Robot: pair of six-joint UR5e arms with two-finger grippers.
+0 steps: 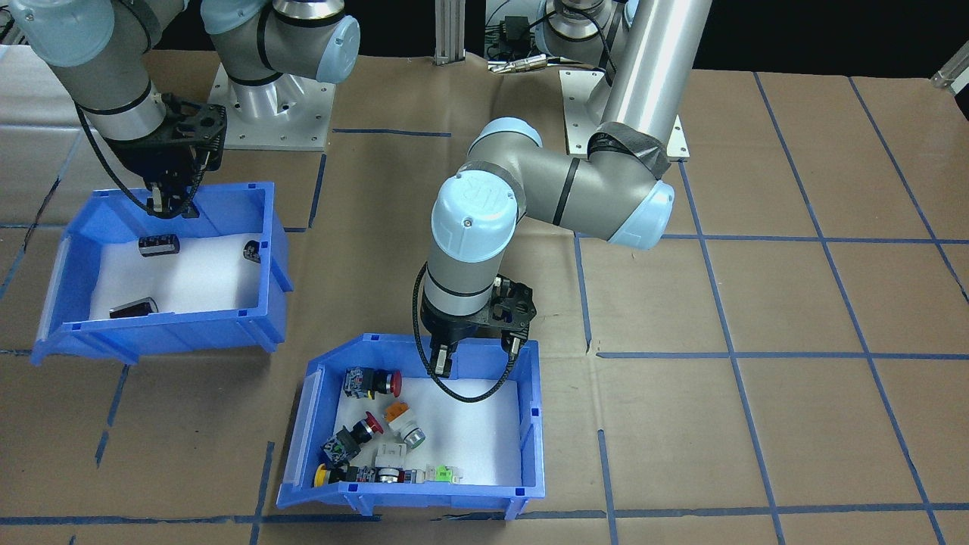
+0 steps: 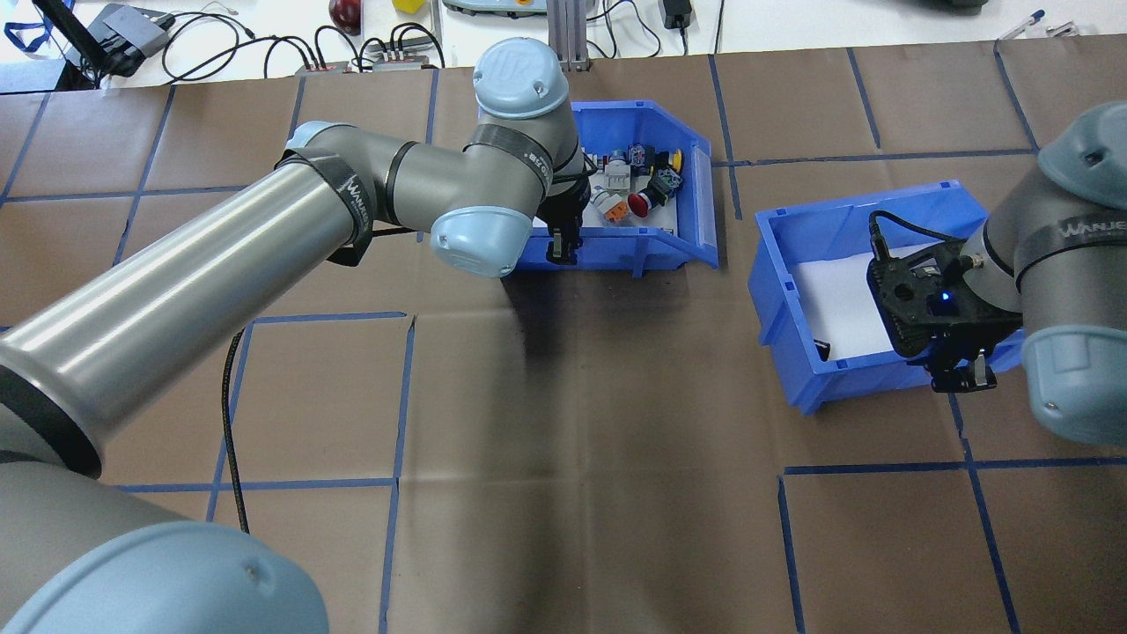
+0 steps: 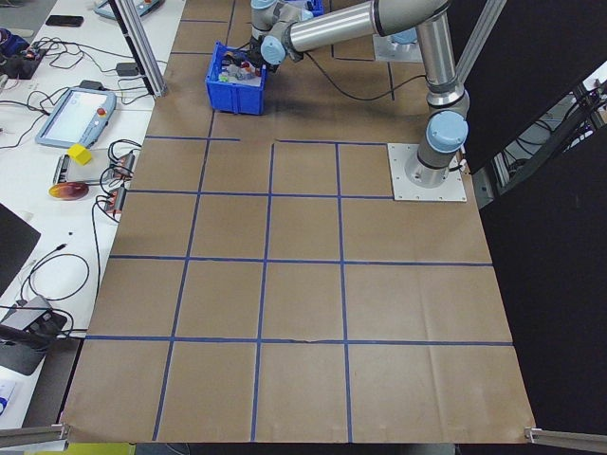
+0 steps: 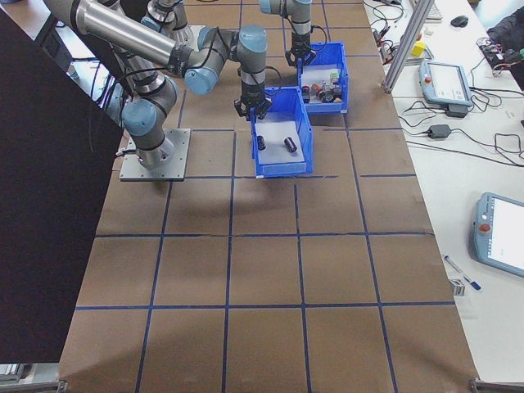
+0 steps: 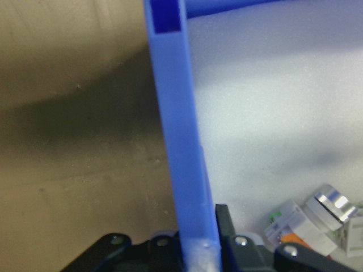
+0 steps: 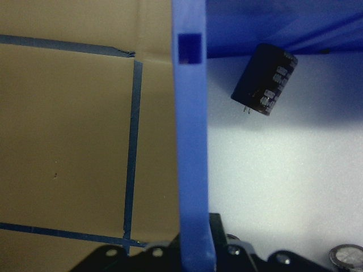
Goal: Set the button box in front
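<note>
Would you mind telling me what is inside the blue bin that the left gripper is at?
The button box holds red, orange, yellow and green push-button switches on a white liner. The left gripper, astride its back wall, covers a little of the liner.

"WANJEE…" is printed on a black strap round the right arm.

A robotics lab: beside the paper-covered, blue-taped table lie teach pendants, cables and what look like power adapters, blurred.
</note>
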